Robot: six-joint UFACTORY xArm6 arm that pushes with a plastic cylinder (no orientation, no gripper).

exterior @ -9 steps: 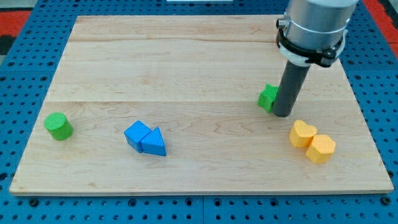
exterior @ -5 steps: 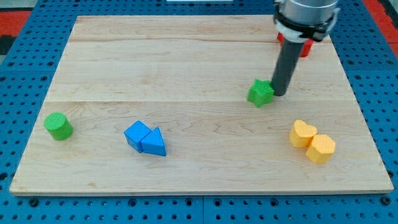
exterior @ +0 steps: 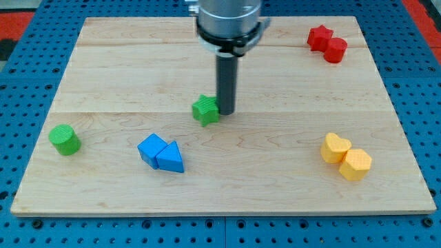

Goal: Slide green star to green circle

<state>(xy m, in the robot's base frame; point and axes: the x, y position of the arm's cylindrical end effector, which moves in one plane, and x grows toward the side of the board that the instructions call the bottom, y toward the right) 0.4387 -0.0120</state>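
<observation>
Camera view: my tip [exterior: 225,112] touches the green star [exterior: 205,109] on its right side; no hand shows, only the rod; the star sits mid-surface [exterior: 124,69], well to the right of the green circle [exterior: 65,139]; blue blocks [exterior: 161,153] lie between them, lower.

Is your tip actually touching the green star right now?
Touching. The camera view shows my tip pressed against the green star on the star's side toward the view's right, with no board visible between them.
</observation>
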